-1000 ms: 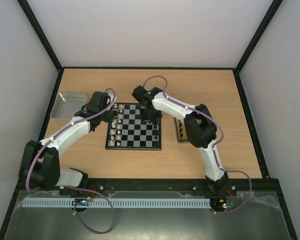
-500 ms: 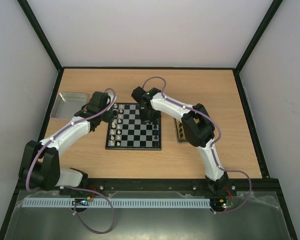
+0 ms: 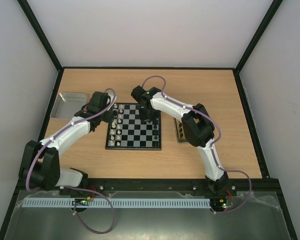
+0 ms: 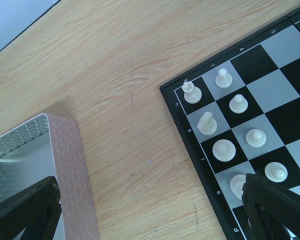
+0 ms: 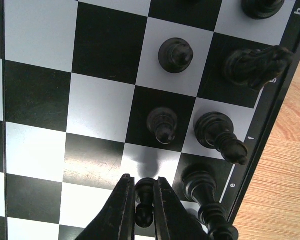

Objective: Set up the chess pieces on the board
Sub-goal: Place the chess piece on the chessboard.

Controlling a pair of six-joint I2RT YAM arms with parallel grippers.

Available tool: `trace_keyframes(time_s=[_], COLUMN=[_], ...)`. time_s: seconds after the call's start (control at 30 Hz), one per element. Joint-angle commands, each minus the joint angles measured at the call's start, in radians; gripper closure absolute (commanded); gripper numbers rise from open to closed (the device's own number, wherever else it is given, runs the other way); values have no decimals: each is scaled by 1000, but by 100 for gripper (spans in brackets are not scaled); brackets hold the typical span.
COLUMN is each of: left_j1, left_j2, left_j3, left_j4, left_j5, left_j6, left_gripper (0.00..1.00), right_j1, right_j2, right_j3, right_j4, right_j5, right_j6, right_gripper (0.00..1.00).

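1. Black pawn (image 5: 144,196) first: pinched upright by the head in the right hand (image 5: 143,183), low over the board (image 3: 135,131), next in line after two black pawns (image 5: 163,125) already standing in that row. Can't tell whether it's touching the square yet.
2. Makes sense as a spot: back-row black pieces (image 5: 221,136) just beside it along the frame, so probably filling the pawn row in front of them.
3. Gripped from straight above, likely to keep clear of those very tight neighbours.
4. Right hand's fingers (image 5: 121,210) pressed nearly together, only the pawn's width between them. Nothing else touched, as far as visible.
5. Over on the other side: white pieces (image 4: 223,149) lined up in two rows along the board's left edge. Looks mostly set there, with the black side only partly filled.
6. Left hand (image 4: 149,200) spread wide, holding nothing, hanging over the counter (image 4: 120,90) between that board edge and the silver tray (image 4: 75,165). Looks parked out of the way, or maybe ready for another piece.
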Motion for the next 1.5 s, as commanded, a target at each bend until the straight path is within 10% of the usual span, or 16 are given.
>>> trace_keyframes(time_s=[0.0,1.47], left_j1=[-3,-3], left_j2=[0,-1], left_j3=[-15,-11], left_j4=[8,7], left_j5=[0,2], left_j6=[7,8], left_gripper=[1,1], right_j1=[5,3], right_j2=[21,5], right_j3=[27,33], right_j4=[-24,-23], right_j5=[26,24], right_j6=[-2,-1], right_gripper=[91,84])
